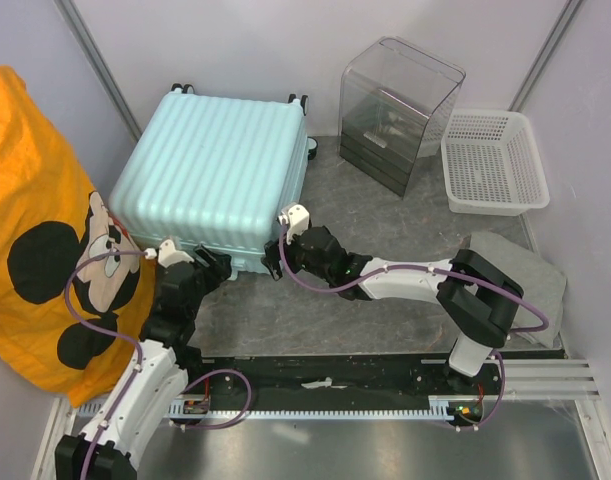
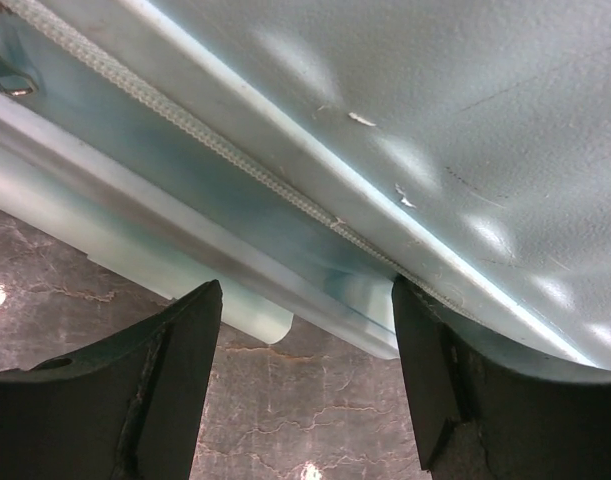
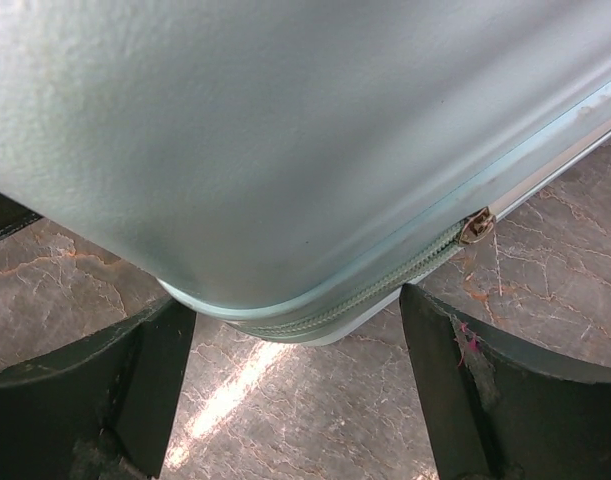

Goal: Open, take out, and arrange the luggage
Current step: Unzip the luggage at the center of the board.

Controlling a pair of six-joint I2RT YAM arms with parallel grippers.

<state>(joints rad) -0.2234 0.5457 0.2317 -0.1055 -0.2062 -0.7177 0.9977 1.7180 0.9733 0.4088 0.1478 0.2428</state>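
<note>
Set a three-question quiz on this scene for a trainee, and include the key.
1. True or false: the mint suitcase stands upright on its wheels.
2. What sits beside the clear plastic box, on the right arm's side? A) white mesh basket B) cardboard carton C) metal bucket
3. How do the fingers of the left gripper and the right gripper stand, open or shut?
Key: 1 false, it lies flat; 2 A; 3 both open, at the suitcase's near edge.
</note>
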